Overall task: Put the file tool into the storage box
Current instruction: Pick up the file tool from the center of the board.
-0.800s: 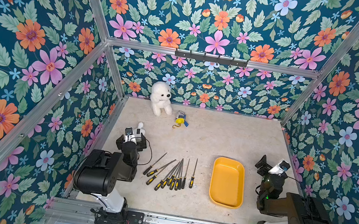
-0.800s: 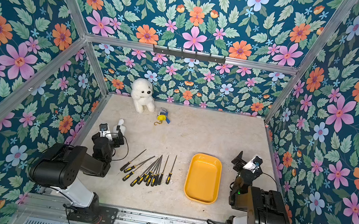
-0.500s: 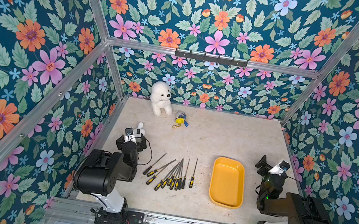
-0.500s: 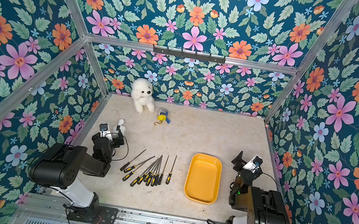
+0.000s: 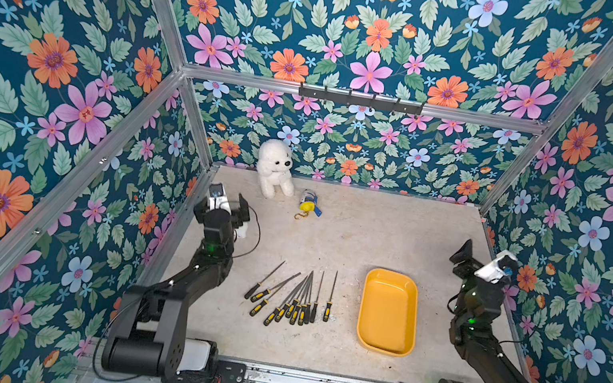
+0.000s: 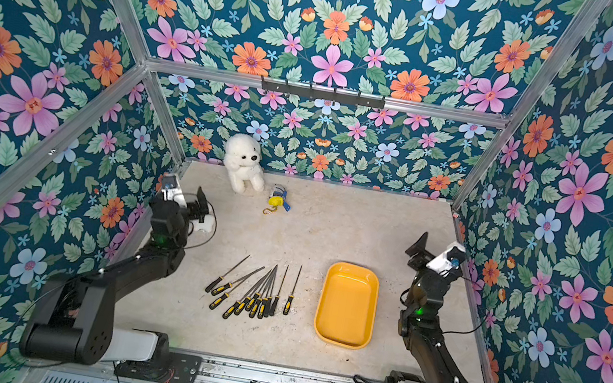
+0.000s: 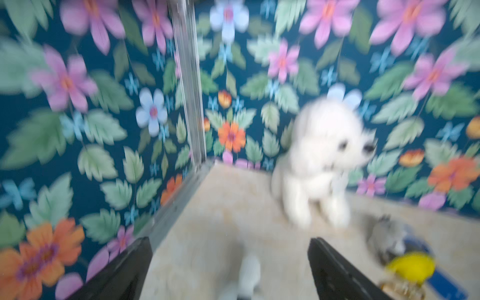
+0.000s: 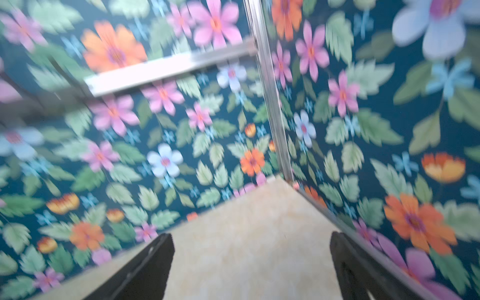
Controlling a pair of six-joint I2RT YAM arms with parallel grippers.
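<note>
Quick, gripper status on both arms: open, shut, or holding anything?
Left gripper: open, jaws wide apart, holding nothing.
Right gripper: open, jaws wide apart, holding nothing.

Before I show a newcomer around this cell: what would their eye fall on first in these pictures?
The loud floral wallpaper on every wall hits first. On the pale tabletop, the empty yellow-orange storage box stands out right of centre, with a fan of black-and-yellow-handled files lying apart from it at mid-table. A white plush dog sits against the back wall.
</note>
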